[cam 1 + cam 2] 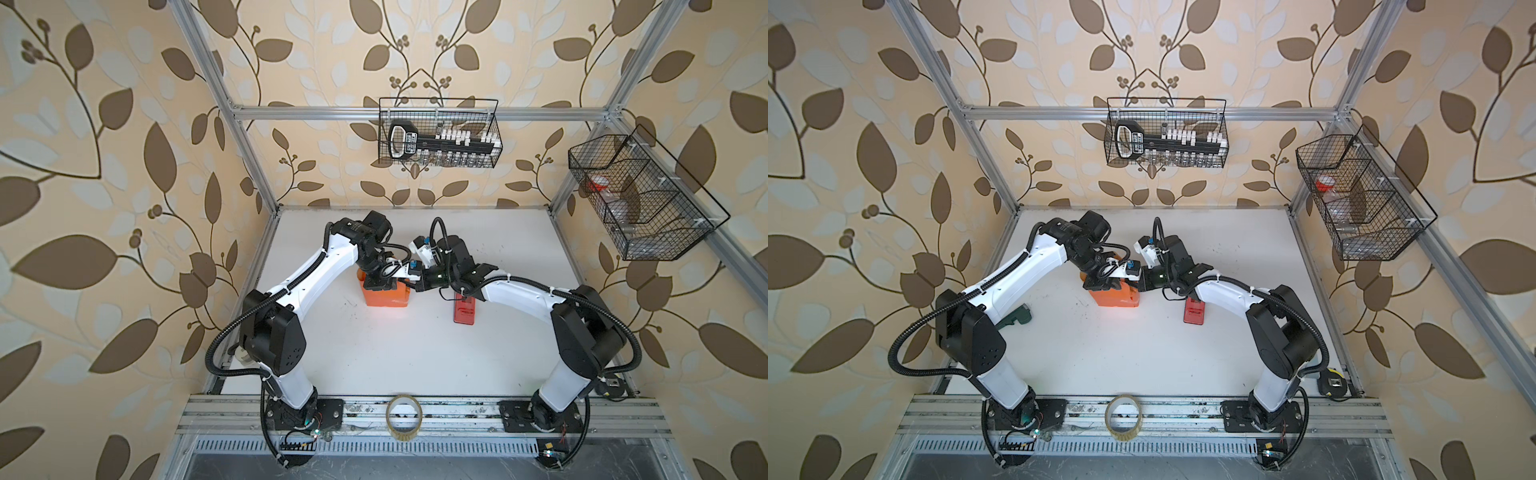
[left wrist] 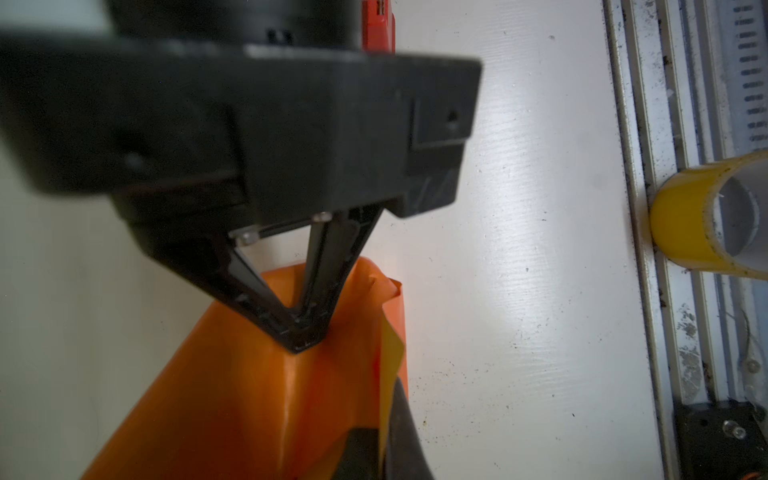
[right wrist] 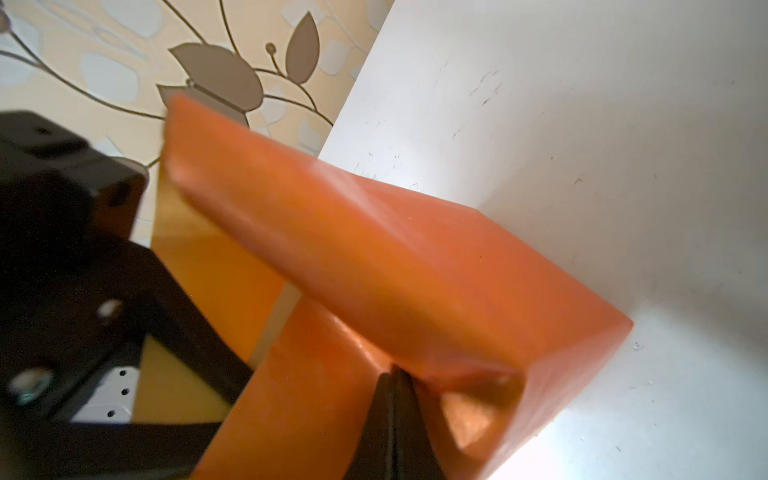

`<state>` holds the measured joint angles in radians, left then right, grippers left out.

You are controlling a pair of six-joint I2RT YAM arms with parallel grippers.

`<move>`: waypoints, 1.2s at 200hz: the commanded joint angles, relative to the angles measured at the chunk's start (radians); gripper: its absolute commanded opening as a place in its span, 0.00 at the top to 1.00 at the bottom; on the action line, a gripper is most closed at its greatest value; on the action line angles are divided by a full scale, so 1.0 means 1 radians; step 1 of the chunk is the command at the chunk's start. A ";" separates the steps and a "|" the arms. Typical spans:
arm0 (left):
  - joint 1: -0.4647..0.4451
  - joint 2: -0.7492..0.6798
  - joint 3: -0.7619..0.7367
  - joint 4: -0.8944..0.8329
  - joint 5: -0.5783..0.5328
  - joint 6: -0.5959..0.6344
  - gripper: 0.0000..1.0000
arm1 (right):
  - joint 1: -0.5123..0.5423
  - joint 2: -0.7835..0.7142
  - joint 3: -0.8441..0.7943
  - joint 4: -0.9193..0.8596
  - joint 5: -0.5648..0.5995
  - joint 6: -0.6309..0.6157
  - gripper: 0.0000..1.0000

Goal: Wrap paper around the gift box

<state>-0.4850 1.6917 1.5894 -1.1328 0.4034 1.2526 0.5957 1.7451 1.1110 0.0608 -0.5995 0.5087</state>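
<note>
Left end effector (image 2: 301,345) pinned the paper (image 2: 232,395), presumably so the right end effector (image 3: 394,378) at three o'clock could tuck; both clenched.

The paper (image 1: 384,298) wholly hides the gift box.

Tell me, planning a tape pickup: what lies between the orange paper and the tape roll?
Only bare table separates paper and tape roll, in both top views.
</note>
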 commanded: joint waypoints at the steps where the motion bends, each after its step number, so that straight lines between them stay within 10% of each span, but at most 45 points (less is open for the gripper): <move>1: -0.008 -0.032 0.016 -0.016 0.015 -0.004 1.00 | -0.005 0.031 0.009 -0.009 -0.005 -0.016 1.00; 33: -0.008 -0.029 0.030 -0.021 0.012 -0.007 1.00 | -0.017 0.030 -0.014 -0.044 0.016 -0.046 1.00; 65: -0.009 -0.035 0.131 -0.083 0.033 -0.056 0.55 | -0.033 0.018 -0.035 -0.058 0.022 -0.055 1.00; 109: 0.010 -0.069 0.389 -0.235 0.112 -0.217 0.33 | -0.045 0.013 -0.034 -0.070 0.020 -0.065 1.00; 164: 0.305 -0.226 0.318 -0.011 0.020 -0.659 0.28 | -0.039 0.027 -0.024 -0.067 0.015 -0.061 1.00; 202: 0.433 -0.319 0.039 0.119 -0.162 -0.937 0.37 | -0.030 0.040 -0.009 -0.077 0.012 -0.067 1.00; 240: 0.433 -0.288 -0.179 0.222 0.019 -1.078 1.00 | -0.027 0.044 -0.002 -0.092 0.012 -0.078 1.00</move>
<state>-0.0517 1.3800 1.5036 -1.0119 0.3138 0.3428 0.5621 1.7504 1.1072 0.0643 -0.6029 0.4564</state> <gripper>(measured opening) 0.123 0.047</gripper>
